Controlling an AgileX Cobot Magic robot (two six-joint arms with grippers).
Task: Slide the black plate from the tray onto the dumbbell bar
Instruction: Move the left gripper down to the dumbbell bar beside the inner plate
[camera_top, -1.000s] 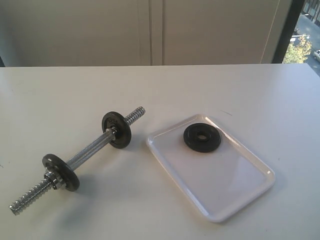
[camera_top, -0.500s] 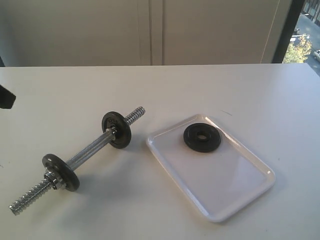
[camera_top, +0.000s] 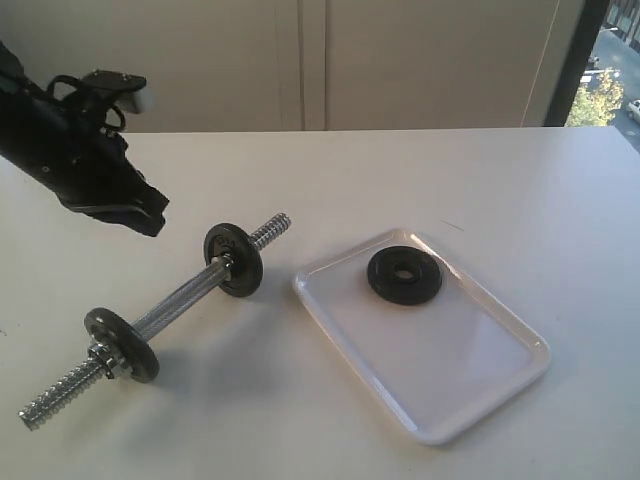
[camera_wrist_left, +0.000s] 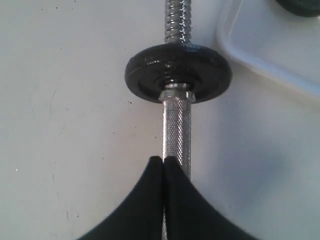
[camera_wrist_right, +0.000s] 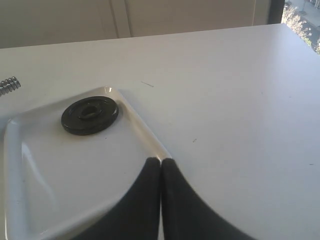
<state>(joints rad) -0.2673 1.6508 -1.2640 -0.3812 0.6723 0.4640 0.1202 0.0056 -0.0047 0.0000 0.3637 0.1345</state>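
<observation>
Table: we see a pale, wide top carrying everything.
Tray: the white tray lies on the right side of the exterior view, one corner turned toward the bar.
Bar: the chrome bar lies flat left of the tray. Its long axis runs from near-left to far-right, so its far threaded end points past the tray, close to it but apart.
Left gripper: the left gripper has its fingers pressed together with nothing between them. It hangs above the knurled middle of the bar, in line with it.
Right gripper: the right gripper also has its fingers pressed together and empty. It sits short of the tray, and we do not find it in the exterior view.
Grey discs: two grey discs sit threaded on the bar, one toward each end, leaving bare thread outside them.
Black plate: the black plate lies flat inside the tray at its far end, the end nearest the bar's free thread. It sits beyond and to the left of the right fingertips, untouched.
Coming move: we judge the right arm the nearer one. It must spread its fingers, lift the plate, turn its hole to face along the bar's axis and carry it leftward.
</observation>
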